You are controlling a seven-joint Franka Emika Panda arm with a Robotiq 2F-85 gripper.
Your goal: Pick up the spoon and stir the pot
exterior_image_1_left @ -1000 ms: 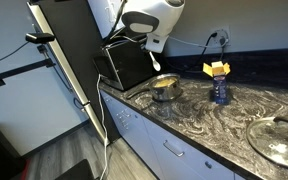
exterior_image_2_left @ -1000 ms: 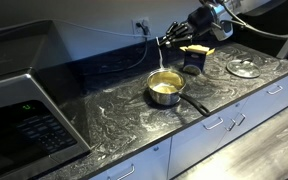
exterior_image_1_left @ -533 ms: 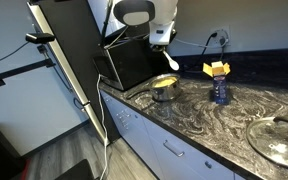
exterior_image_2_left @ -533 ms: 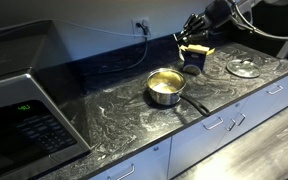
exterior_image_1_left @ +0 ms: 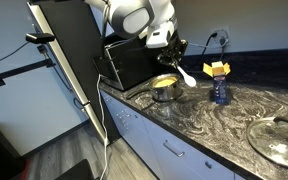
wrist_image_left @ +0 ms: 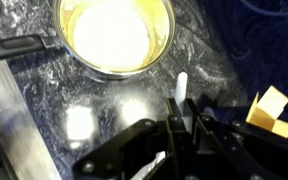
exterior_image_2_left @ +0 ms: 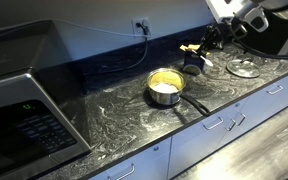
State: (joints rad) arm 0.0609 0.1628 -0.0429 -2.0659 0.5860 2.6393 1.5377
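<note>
Dark marbled tabletop (exterior_image_1_left: pixel 214 125) runs the length of the room, with white drawers under it. A microwave (exterior_image_2_left: pixel 24 115) sits at one end. The white robot arm (exterior_image_1_left: pixel 134 15) reaches in from above the pot.

A large flat glass lid (exterior_image_1_left: pixel 279 142) lies at the far end of the tabletop, well apart from everything else. The steel pot (exterior_image_1_left: pixel 165 88) stands upright with a yellowish inside, its dark handle pointing toward the counter edge. A small blue box (exterior_image_1_left: pixel 220 92) with a yellow piece on top stands near the pot, not touching it.

The claw (wrist_image_left: pixel 186 118) hangs above the tabletop between pot and box, its fingers pinched narrow on the white spoon (wrist_image_left: pixel 181 85). In the wrist view one end of the spoon sticks out past the fingers, just outside the pot's rim and not in the pot. I cannot tell which end it is.
</note>
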